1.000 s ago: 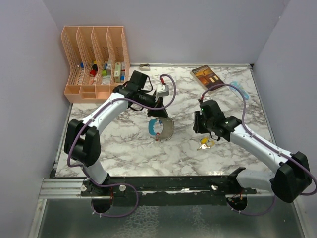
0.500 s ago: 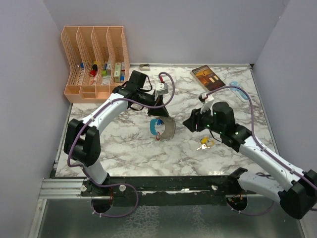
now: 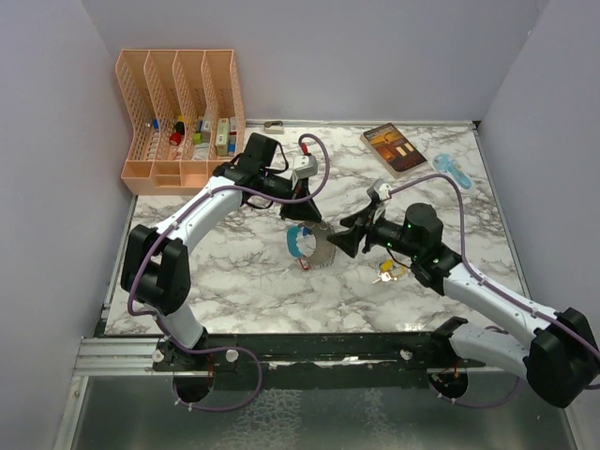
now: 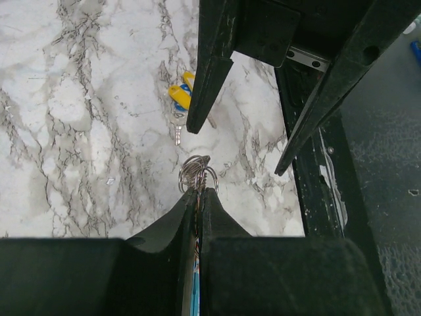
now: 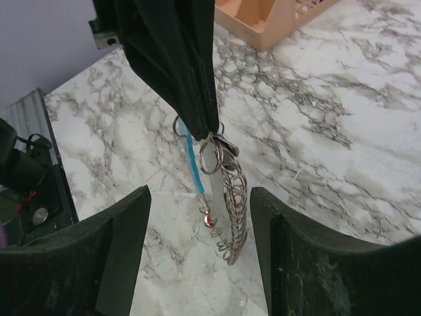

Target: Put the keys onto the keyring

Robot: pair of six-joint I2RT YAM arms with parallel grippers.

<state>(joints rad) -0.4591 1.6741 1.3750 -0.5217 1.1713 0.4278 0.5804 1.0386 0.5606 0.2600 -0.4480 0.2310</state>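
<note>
From above, the left arm (image 3: 202, 214) reaches in to the middle of the marble surface (image 3: 234, 272). Its jaws are pressed shut on the top of the keyring (image 3: 309, 246), which hangs below them with its light-blue curved piece (image 3: 297, 242), small red tag (image 3: 305, 265) and fanned grey pieces (image 3: 325, 249). The right arm (image 3: 469, 281) points its jaws leftward, parted and empty, just beside the bunch. A yellow key (image 3: 386, 273) lies on the surface under that arm. A peach file rack (image 3: 183, 112) stands at the back left, a book (image 3: 394, 148) at the back right.

In the left wrist view, the left jaws meet on the thin metal ring (image 4: 196, 176), whose loops poke out past the tips. The right jaws' two dark fingers (image 4: 209, 85) stand spread beyond, with the yellow key (image 4: 181, 95) past them.

In the right wrist view, the right jaws gape wide, gripping nothing; the keyring (image 5: 230, 191) dangles between them from the closed left jaws. Whether its lowest pieces touch the surface I cannot tell.
</note>
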